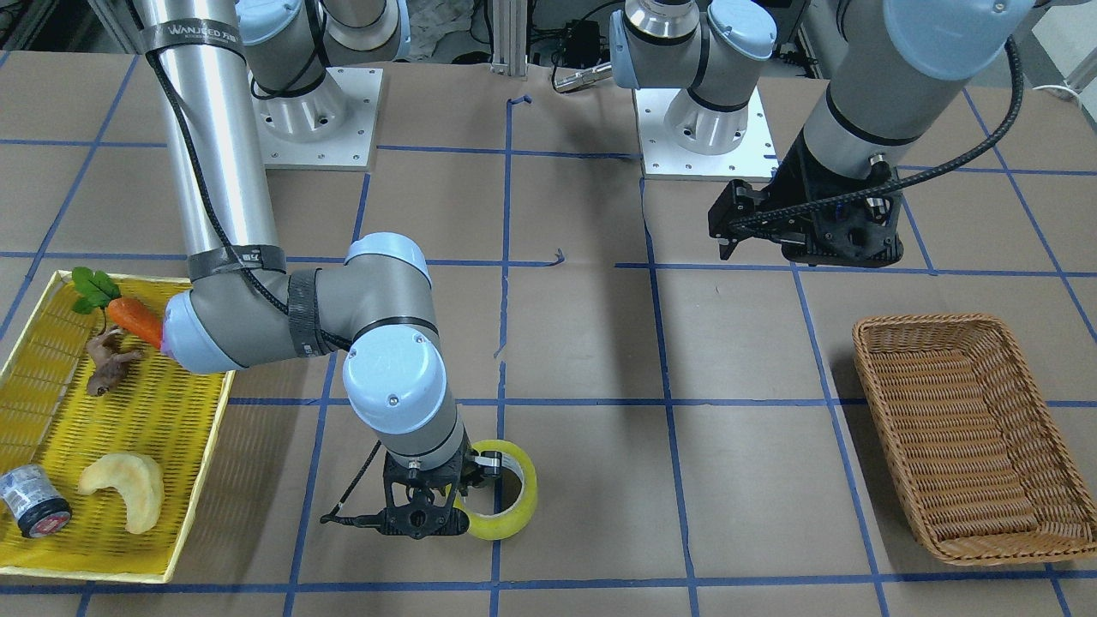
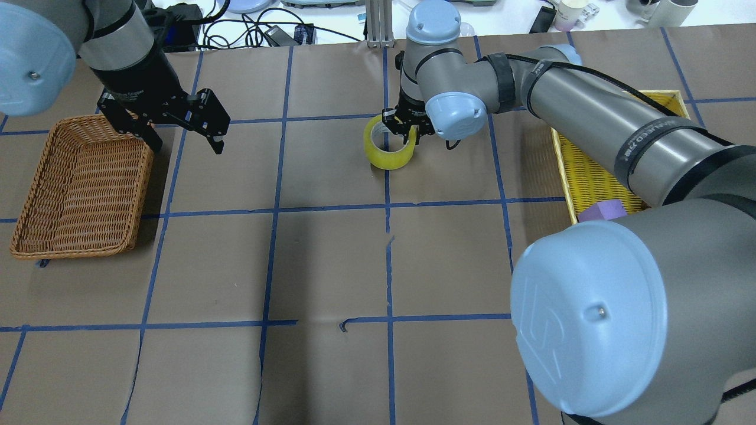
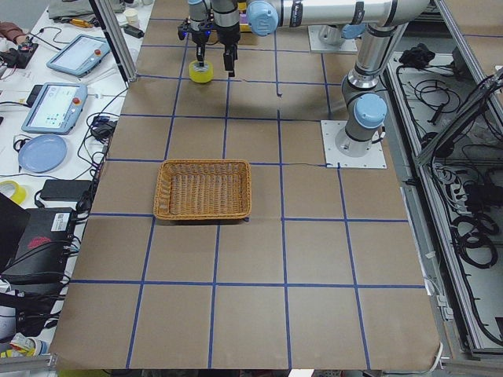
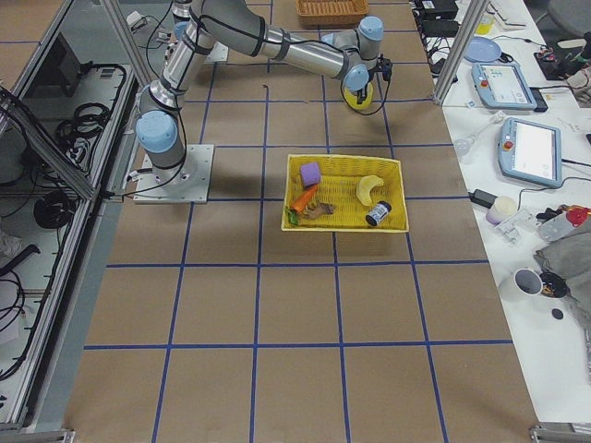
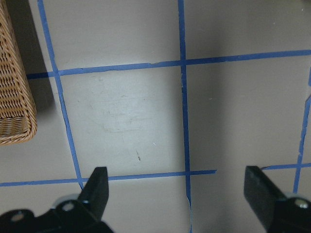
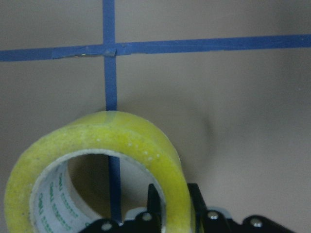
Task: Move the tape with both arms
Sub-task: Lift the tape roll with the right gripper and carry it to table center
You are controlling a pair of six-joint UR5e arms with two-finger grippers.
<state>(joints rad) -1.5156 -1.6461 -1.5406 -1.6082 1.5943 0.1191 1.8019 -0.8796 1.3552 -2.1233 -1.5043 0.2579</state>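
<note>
On the counter (image 2: 331, 265), a brown surface marked with a blue grid, items are listed from the robot's left to its right as in the overhead view.

1. Far left: a wicker basket (image 2: 82, 189) lies flat, open side up.
2. Just beside the basket's far corner: the left arm (image 2: 118, 41) holds the left end effector (image 5: 176, 179) above the counter, pointing down. Its fingers are spread wide apart and nothing is between them. The left wrist view shows only bare counter, grid lines and the basket's edge under it.
3. Centre, far side: the tape (image 2: 387, 158) sits over a lengthwise grid line, just on the robot's side of a crossing line. It is well apart from both basket and tray. Its opening faces mostly upward.
4. The right arm (image 2: 590, 112) reaches across to the tape. The right end effector (image 6: 175, 201) is clamped on the roll's wall, one finger inside the core and one on the yellow outer face. Whether the roll rests on the counter or is raised off it cannot be determined.
5. Far right: a yellow tray (image 2: 585, 177) holds a carrot (image 1: 135, 321), a brown knobby root (image 1: 107, 364), a pale crescent piece (image 1: 124, 488), a small grey cylinder (image 1: 34, 506) and a purple block (image 4: 311, 172).
</note>
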